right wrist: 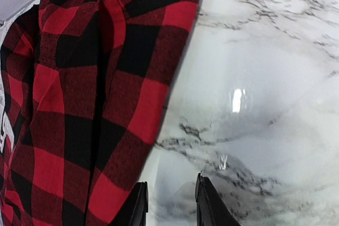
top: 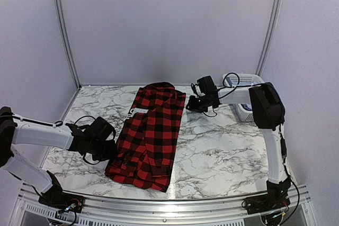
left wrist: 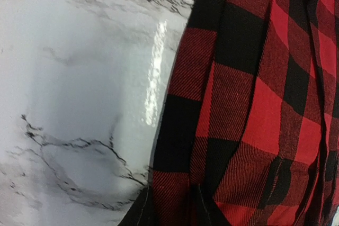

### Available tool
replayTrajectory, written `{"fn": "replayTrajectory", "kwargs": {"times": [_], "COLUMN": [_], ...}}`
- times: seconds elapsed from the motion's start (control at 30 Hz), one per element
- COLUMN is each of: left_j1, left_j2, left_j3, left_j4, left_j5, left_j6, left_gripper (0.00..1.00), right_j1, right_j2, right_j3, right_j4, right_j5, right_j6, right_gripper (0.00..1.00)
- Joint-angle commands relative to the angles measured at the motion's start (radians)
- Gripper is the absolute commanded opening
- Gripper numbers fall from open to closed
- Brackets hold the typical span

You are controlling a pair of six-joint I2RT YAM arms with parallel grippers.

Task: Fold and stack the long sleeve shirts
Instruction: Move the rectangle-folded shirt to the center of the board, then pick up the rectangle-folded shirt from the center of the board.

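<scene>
The red-and-black check long sleeve shirt (top: 151, 136) lies folded into a long strip down the middle of the marble table, collar at the far end. My left gripper (top: 111, 149) sits low at the strip's left edge near the hem. In the left wrist view this gripper (left wrist: 175, 213) has its jaws apart, with the shirt's edge (left wrist: 243, 104) lying between the fingertips (left wrist: 139, 213). My right gripper (top: 189, 105) is just off the shirt's far right corner. In the right wrist view it (right wrist: 170, 205) stands open over bare marble, and the shirt (right wrist: 95, 93) lies to its left.
A white lattice basket (top: 249, 78) stands at the back right corner, behind the right arm. Grey walls close the table at the back and both sides. Bare marble table (top: 222, 152) shows to the right of the shirt and at the far left (top: 95, 104).
</scene>
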Motion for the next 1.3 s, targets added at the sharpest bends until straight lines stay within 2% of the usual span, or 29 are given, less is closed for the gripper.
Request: {"fn": "replayTrajectory", "kwargs": {"times": [0.0, 0.27, 0.5, 0.6, 0.77, 1.0, 1.27], "left_j1": [-0.076, -0.241, -0.256, -0.256, -0.256, -0.242, -0.173], "left_j2": [-0.026, -0.048, -0.191, -0.269, -0.315, -0.337, -0.339], "left_j3": [-0.033, -0.040, -0.079, -0.103, -0.117, -0.178, -0.233], "left_j4": [-0.034, -0.051, -0.176, -0.186, -0.175, -0.059, 0.053], "left_j5": [-0.004, -0.045, -0.072, -0.063, -0.028, 0.070, 0.192], "left_j6": [-0.094, -0.233, -0.275, -0.271, -0.238, -0.231, -0.188], "left_gripper": [0.28, 0.27, 0.31, 0.36, 0.42, 0.52, 0.53], "right_j1": [0.039, 0.189, 0.393, 0.468, 0.571, 0.622, 0.641], "right_j2": [-0.156, -0.425, -0.626, -0.709, -0.804, -0.862, -0.877], "right_j3": [-0.117, -0.461, -0.739, -0.828, -0.954, -1.084, -1.157], "right_j4": [-0.030, 0.013, 0.064, 0.093, 0.142, 0.241, 0.317], "right_j5": [0.020, 0.048, 0.080, 0.092, 0.103, 0.061, 0.018], "right_j6": [-0.025, 0.035, 0.184, 0.263, 0.377, 0.462, 0.533], "right_gripper": [0.29, 0.31, 0.31, 0.32, 0.35, 0.41, 0.41]}}
